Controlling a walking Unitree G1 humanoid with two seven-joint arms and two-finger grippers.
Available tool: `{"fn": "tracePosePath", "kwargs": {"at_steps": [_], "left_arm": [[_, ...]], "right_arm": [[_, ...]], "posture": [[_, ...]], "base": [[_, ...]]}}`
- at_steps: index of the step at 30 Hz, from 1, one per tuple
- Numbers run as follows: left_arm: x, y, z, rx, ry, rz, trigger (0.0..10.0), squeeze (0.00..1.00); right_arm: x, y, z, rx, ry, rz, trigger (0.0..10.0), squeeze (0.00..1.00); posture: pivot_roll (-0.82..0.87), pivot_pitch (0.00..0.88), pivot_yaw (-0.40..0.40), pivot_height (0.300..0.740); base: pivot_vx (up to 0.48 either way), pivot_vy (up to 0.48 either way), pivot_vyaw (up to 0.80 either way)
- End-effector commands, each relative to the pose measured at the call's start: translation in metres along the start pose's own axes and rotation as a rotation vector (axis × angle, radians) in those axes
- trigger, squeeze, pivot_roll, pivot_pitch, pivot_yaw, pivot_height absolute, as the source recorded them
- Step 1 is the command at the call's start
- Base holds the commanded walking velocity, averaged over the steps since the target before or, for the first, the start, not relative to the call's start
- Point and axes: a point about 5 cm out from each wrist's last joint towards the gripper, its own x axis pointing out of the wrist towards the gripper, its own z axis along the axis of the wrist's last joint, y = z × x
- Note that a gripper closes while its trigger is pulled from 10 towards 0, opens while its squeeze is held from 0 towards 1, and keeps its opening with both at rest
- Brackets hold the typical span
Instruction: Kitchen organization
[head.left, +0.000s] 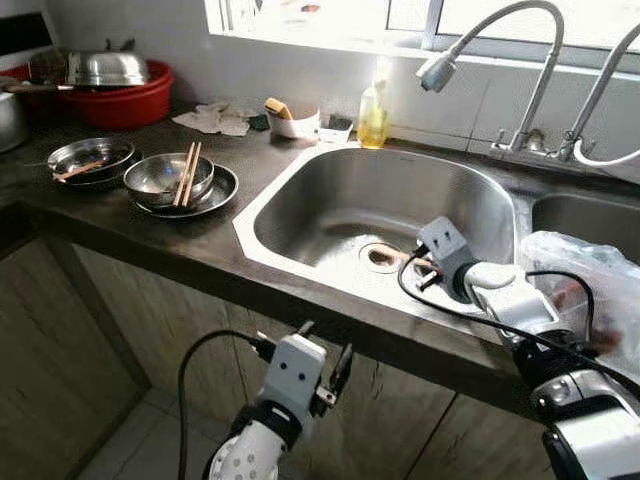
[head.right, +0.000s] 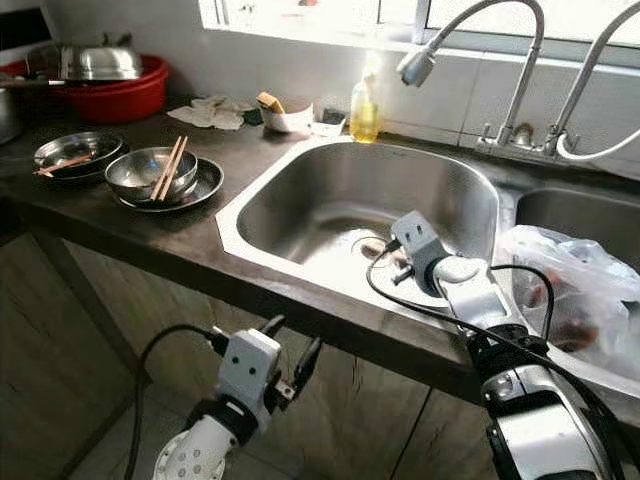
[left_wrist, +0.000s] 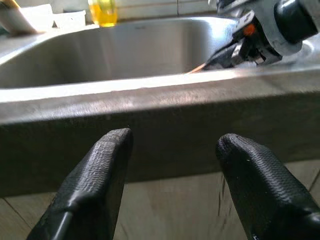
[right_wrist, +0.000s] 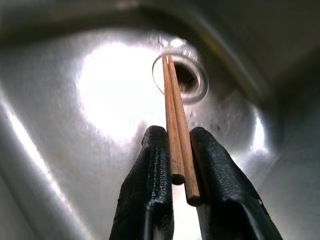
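**Right wrist view: chopsticks clamped over the drain**

The right gripper (right_wrist: 175, 150) pinches a pair of wooden chopsticks (right_wrist: 172, 105) between its fingers, low inside the sink (head.left: 300, 200). Their long axis runs straight out from the fingers, tips pointing at the drain (right_wrist: 185, 77). The left gripper (left_wrist: 172, 170), fingers spread and empty, hangs below the counter (head.left: 150, 240) edge.

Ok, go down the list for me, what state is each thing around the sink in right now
Right gripper: shut on wooden chopsticks, over the sink drain.
Left gripper: open, below the counter edge.
Sink: no dishes inside.
Steel bowl: upright on a plate, chopsticks in it.
Faucet: off.
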Motion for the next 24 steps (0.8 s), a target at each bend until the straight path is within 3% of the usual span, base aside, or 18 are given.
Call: {"fn": "tracePosePath", "kwargs": {"at_steps": [1, 3, 4, 5, 11, 17, 21, 22, 23, 24], "left_arm": [[-0.003, 0.001, 0.005, 0.004, -0.006, 0.004, 10.0, 0.00], [-0.005, 0.001, 0.005, 0.001, 0.001, 0.009, 10.0, 0.00], [-0.005, 0.001, 0.004, 0.001, 0.003, 0.011, 10.0, 0.00], [-0.005, 0.001, 0.004, 0.001, 0.005, 0.012, 10.0, 0.00], [-0.006, 0.002, 0.004, 0.000, 0.014, 0.015, 10.0, 0.00], [-0.002, 0.004, 0.003, 0.009, 0.017, 0.019, 10.0, 0.00], [0.000, 0.005, 0.003, 0.015, 0.017, 0.021, 10.0, 0.00], [0.000, 0.005, 0.003, 0.016, 0.017, 0.021, 10.0, 0.00], [0.001, 0.005, 0.002, 0.017, 0.017, 0.021, 10.0, 0.00], [0.002, 0.006, 0.002, 0.025, 0.019, 0.024, 10.0, 0.00]], "right_arm": [[0.003, -0.003, 0.003, -0.038, 0.011, -0.002, 10.0, 0.00], [0.003, -0.004, 0.001, -0.036, 0.018, -0.004, 10.0, 0.00], [0.003, -0.005, 0.001, -0.039, 0.021, -0.008, 10.0, 0.21], [0.004, -0.005, 0.000, -0.042, 0.024, -0.010, 10.0, 1.00], [0.005, -0.008, 0.001, -0.019, 0.004, -0.014, 10.0, 1.00], [0.000, -0.016, 0.010, -0.031, -0.055, -0.094, 10.0, 1.00], [-0.007, -0.016, 0.020, 0.014, -0.132, -0.147, 10.0, 1.00], [-0.009, -0.016, 0.021, 0.027, -0.148, -0.154, 10.0, 0.58], [-0.011, -0.015, 0.023, 0.038, -0.166, -0.156, 10.0, 0.00], [-0.015, -0.013, 0.027, 0.061, -0.213, -0.169, 10.0, 0.00]], "posture": [[0.22, 0.077, -0.078, 0.740], [0.22, 0.083, -0.080, 0.740], [0.22, 0.083, -0.080, 0.740], [0.22, 0.083, -0.080, 0.740], [0.21, 0.091, -0.076, 0.740], [0.21, 0.083, -0.073, 0.740], [0.20, 0.073, -0.065, 0.740], [0.20, 0.066, -0.067, 0.740], [0.20, 0.064, -0.069, 0.740], [0.20, 0.058, -0.069, 0.740]], "base": [[0.000, 0.000, 0.00], [0.000, 0.000, 0.00], [0.000, 0.000, 0.00], [0.000, 0.000, 0.00], [0.000, 0.000, 0.00], [0.000, 0.000, 0.00], [0.000, 0.000, 0.00], [0.000, 0.000, 0.00], [0.000, 0.000, 0.00], [0.000, 0.000, 0.00]]}}
